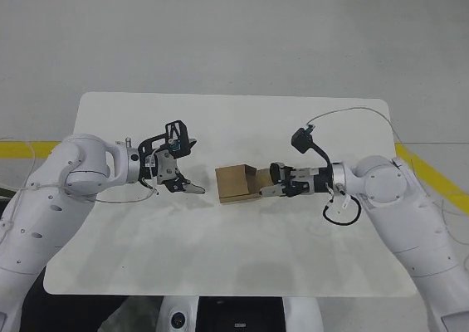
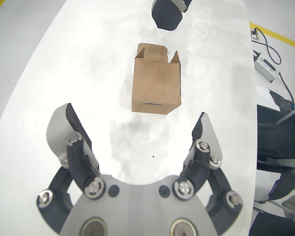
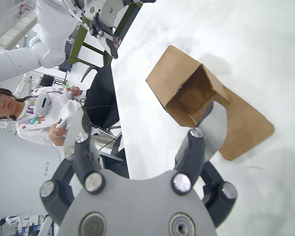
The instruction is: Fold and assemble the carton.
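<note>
Top view — carton lies mouth toward right tool

Carton plain brown, table white, left tool silver-grey w/ black ribbed pads.

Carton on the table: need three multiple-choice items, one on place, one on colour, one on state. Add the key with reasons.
1. Where is the carton?
A. On the table, between the left gripper and the right gripper
B. At a table corner
C. Lifted off the table

2. What colour is the carton?
A. White
B. Brown
C. Blue

3. In what state is the carton end that faces the right gripper?
A. Taped shut
B. Open
C. Crushed flat

Key: 1 A, the top view shows it mid-table with a gripper on each side. 2 B, it is plain brown card in every view. 3 B, the right wrist view looks into its hollow inside, with a flap lying flat on the table.
</note>
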